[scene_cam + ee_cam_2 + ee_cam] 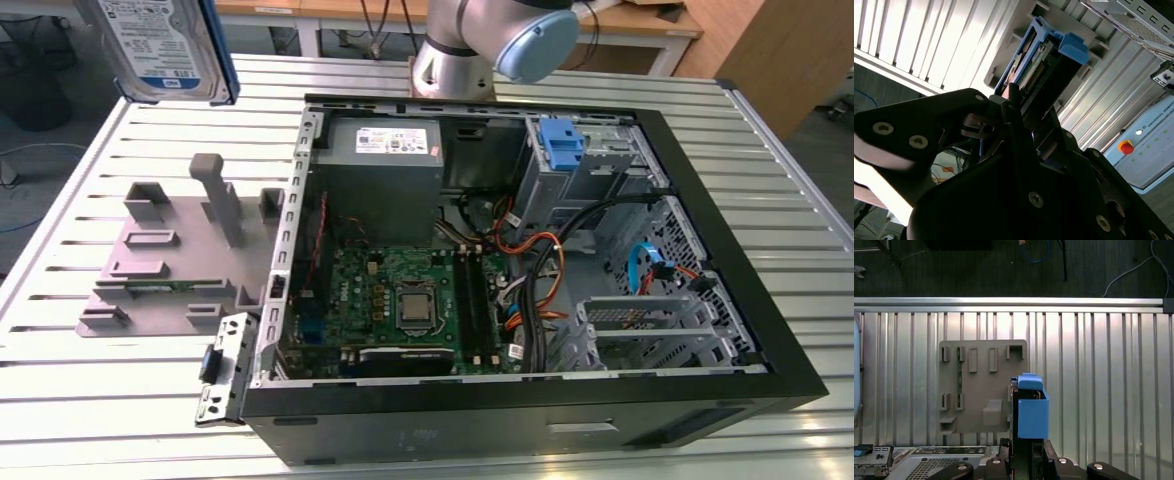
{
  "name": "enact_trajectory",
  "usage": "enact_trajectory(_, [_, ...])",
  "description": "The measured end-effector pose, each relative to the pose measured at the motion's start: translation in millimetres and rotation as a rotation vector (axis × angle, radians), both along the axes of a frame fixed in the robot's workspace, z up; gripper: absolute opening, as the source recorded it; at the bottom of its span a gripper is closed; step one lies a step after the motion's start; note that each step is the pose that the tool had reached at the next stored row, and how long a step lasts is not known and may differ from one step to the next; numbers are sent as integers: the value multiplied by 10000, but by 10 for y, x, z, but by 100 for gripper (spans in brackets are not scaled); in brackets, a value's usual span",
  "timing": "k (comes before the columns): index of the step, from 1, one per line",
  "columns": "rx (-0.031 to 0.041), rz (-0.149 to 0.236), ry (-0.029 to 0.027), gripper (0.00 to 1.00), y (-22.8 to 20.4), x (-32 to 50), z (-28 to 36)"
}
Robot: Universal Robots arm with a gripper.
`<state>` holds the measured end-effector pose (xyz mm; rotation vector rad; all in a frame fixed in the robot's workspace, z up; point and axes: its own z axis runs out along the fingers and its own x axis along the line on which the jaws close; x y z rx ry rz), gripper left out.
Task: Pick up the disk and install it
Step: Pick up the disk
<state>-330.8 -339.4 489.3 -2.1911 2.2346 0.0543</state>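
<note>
The disk (160, 45), a silver drive with a white and blue label in a blue carrier, hangs high above the table's far corner at the exterior view's left. In the first wrist view the disk (1030, 410) is edge-on, its blue carrier facing the camera, above the grey fixture plate (981, 385). My gripper (1026, 450) is shut on its near end. In the second wrist view the black fingers (1009, 107) clamp the disk (1046, 62) from both sides, well clear of the ribbed table.
An open computer case (747, 330) lies on the table with motherboard, cables, a grey power supply (384, 140) and a blue bracket (563, 145) in the drive bay. The grey fixture plate (174, 260) sits at its left. The arm's base (461, 50) stands behind the case.
</note>
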Motion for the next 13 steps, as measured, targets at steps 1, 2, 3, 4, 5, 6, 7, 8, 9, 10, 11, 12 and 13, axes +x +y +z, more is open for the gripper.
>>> enact_trajectory(1, [0,-1,0,35,-10,10,0])
enact_trajectory(2, [0,-1,0,35,-22,17,0])
enact_trajectory(3, [1,0,-1,35,-33,25,0])
enact_trajectory(4, [1,0,-1,35,-44,33,-1])
enact_trajectory(5, [1,0,-1,35,-55,40,-1])
enact_trajectory(6, [1,0,-1,35,-65,47,-1])
enact_trajectory(7, [1,0,-2,35,-74,54,-1])
enact_trajectory(8, [0,0,0,35,-81,63,-1])
enact_trajectory(9, [0,0,0,35,-84,74,-1])
enact_trajectory(10, [0,0,0,35,-84,86,-1])
enact_trajectory(11, [0,-1,-1,35,-84,101,-1])
enact_trajectory(12, [1,-1,-1,35,-84,119,-1])
enact_trajectory(13, [1,-1,-1,35,-84,141,-1])
